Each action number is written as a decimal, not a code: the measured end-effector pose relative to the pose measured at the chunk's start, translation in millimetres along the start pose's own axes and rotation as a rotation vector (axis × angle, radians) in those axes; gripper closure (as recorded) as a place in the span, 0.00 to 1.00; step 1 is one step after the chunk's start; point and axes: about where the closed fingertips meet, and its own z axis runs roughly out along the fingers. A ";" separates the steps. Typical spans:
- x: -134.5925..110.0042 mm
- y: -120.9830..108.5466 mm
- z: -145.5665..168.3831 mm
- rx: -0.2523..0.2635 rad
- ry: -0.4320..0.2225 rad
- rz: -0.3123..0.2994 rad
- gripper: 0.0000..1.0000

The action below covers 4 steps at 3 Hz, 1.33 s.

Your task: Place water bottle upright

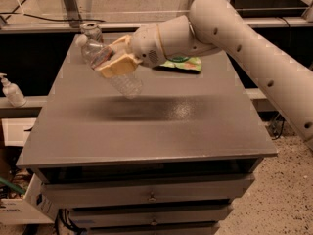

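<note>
The water bottle (pixel 124 82) is a clear ribbed plastic bottle with a white cap (pixel 81 39) and a red-and-dark label band. It hangs tilted in the air above the grey table (pixel 146 126), cap up to the left, base down to the right. My gripper (pixel 116 62) is shut on the bottle near its upper body, with its tan fingers (pixel 117 68) around it. The white arm reaches in from the right.
A silver-green soda can (pixel 91 31) stands at the table's back left, just behind the bottle's cap. A green snack bag (pixel 182 65) lies at the back, partly behind the arm. A small white pump bottle (pixel 11 90) stands on a ledge at the left.
</note>
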 end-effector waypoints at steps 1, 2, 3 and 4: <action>-4.2 9.1 -15.3 -0.002 -0.179 0.020 1.00; -4.3 9.2 -15.2 -0.002 -0.179 0.020 1.00; -2.7 4.1 -5.5 -0.003 -0.213 0.022 1.00; 0.3 -1.2 -2.7 0.020 -0.290 0.026 1.00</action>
